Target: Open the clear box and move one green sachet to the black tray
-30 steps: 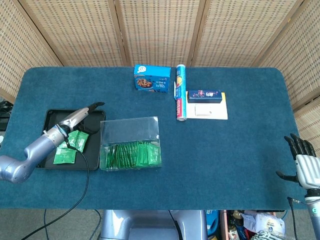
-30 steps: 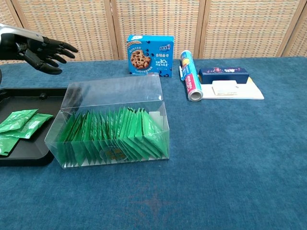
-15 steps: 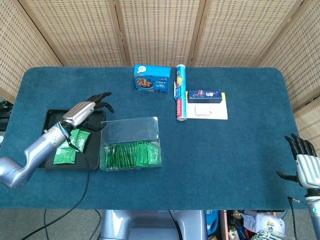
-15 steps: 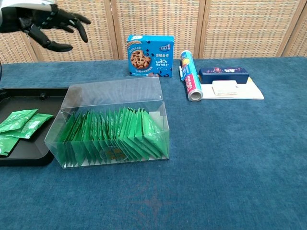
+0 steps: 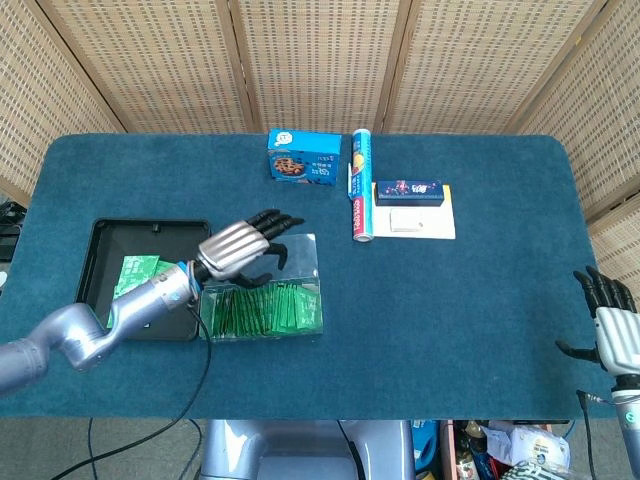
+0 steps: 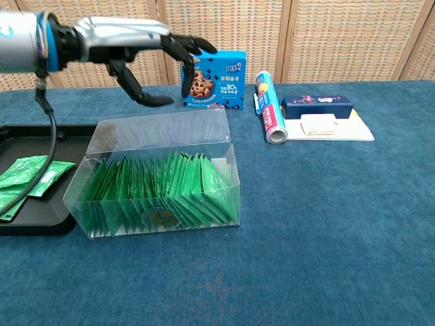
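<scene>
1. The left hand [image 6: 146, 51] hangs above the rear part of the clear plastic box [image 6: 160, 173], fingers spread and slightly curled, holding nothing — it does not touch the box.
2. The clear plastic box sits directly below that hand on the dark blue cloth-covered counter [image 6: 326, 224]; its transparent lid stands tilted back behind the box, so the top is open.
3. Inside the box a row of green sachets [image 6: 160, 193] stands on edge, packed side by side, under and in front of the left hand.
4. To the left of that hand lies the black rectangular tray [image 5: 150, 235], its right edge just beside the box.
5. On the tray's floor lie a few loose green packets [image 6: 30, 173], flat and partly overlapping, low to the left of the hand.
6. Behind the left hand's fingertips stands a blue cardboard cookie box [image 6: 214, 78], upright near the counter's far edge.
7. Further to the right of that hand lies a blue-and-white roll [image 6: 270, 109], and beside it a dark navy carton [image 6: 318, 106] resting on a flat white and yellow pad [image 6: 333, 129].
8. The right hand [image 5: 612, 325] shows only in the head view, off the counter's right edge — fingers apart and empty, well apart from every object.
</scene>
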Robot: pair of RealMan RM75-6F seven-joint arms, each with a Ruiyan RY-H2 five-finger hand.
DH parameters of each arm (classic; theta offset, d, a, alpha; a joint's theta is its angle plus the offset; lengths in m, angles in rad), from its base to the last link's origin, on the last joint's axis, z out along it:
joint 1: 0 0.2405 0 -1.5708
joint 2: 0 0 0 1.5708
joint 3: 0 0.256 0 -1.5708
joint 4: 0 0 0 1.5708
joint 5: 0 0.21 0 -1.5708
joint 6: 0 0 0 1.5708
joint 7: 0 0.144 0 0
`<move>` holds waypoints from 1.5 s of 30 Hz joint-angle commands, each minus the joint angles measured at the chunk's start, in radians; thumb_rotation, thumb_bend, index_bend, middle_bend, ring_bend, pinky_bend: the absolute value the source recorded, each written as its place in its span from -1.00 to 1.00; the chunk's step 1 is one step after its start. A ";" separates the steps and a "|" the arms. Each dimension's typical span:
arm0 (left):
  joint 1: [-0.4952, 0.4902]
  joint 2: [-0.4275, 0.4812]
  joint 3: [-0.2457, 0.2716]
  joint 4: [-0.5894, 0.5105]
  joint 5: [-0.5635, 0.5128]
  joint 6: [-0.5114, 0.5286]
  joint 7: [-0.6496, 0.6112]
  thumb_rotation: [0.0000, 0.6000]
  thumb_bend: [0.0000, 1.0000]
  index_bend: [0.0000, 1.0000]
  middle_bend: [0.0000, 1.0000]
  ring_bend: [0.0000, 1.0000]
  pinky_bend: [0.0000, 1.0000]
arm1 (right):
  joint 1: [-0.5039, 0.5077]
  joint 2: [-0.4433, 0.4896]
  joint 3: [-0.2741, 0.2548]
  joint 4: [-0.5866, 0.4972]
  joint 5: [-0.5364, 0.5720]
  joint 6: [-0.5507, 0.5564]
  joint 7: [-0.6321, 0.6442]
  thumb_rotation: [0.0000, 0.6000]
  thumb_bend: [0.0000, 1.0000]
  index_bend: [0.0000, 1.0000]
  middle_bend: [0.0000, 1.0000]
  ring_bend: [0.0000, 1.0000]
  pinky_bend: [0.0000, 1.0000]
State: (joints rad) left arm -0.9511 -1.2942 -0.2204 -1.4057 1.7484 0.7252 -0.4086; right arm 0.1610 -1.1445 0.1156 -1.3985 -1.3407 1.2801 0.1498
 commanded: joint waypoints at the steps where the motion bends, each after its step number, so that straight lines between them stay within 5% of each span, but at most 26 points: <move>1: -0.023 -0.062 0.040 0.053 0.031 0.030 0.054 1.00 -0.18 -0.02 -1.00 -1.00 -1.00 | 0.001 -0.001 0.001 0.005 0.005 -0.005 0.003 1.00 -1.00 -1.00 -1.00 -1.00 -1.00; 27: -0.083 -0.256 0.160 0.256 0.049 0.092 0.168 1.00 -0.18 -0.02 -1.00 -1.00 -1.00 | 0.004 -0.007 0.007 0.025 0.026 -0.027 0.014 1.00 -1.00 -1.00 -1.00 -1.00 -1.00; 45: -0.103 -0.320 0.191 0.344 0.009 0.121 0.154 1.00 -0.18 -0.02 -1.00 -1.00 -1.00 | 0.006 -0.010 0.008 0.030 0.030 -0.037 0.015 1.00 -1.00 -1.00 -1.00 -1.00 -1.00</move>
State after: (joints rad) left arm -1.0536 -1.6136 -0.0302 -1.0629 1.7579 0.8470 -0.2552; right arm 0.1673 -1.1548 0.1239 -1.3686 -1.3103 1.2431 0.1646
